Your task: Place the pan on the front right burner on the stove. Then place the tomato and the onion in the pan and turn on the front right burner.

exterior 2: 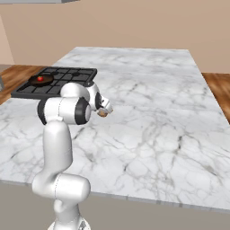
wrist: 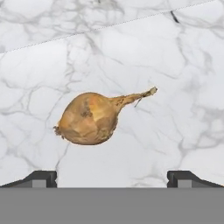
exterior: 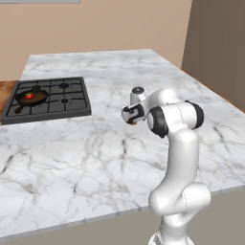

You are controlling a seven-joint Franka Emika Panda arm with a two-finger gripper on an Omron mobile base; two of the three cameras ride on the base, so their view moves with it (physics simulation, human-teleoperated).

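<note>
The tan onion [wrist: 89, 118] lies on its side on the marble counter, its stem tip pointing right in the hand view. My gripper [wrist: 112, 179] hangs open just above it, with one dark fingertip [wrist: 39, 178] on each side and nothing between them. From the base, the onion [exterior: 133, 123] [exterior 2: 103, 114] peeks out under the gripper [exterior: 131, 118] [exterior 2: 104, 109]. The dark pan [exterior: 32, 98] [exterior 2: 41, 81] sits on the stove [exterior: 72, 103] [exterior 2: 67, 85] at the far left, with the red tomato [exterior: 29, 95] [exterior 2: 40, 79] inside it. The burner under the pan is covered.
The wide marble counter [exterior: 95, 153] stretches between the stove and the arm. Its front edge runs close to the robot's base. Beige walls stand behind, and a strip of wooden surface [exterior 2: 218, 87] shows at the right.
</note>
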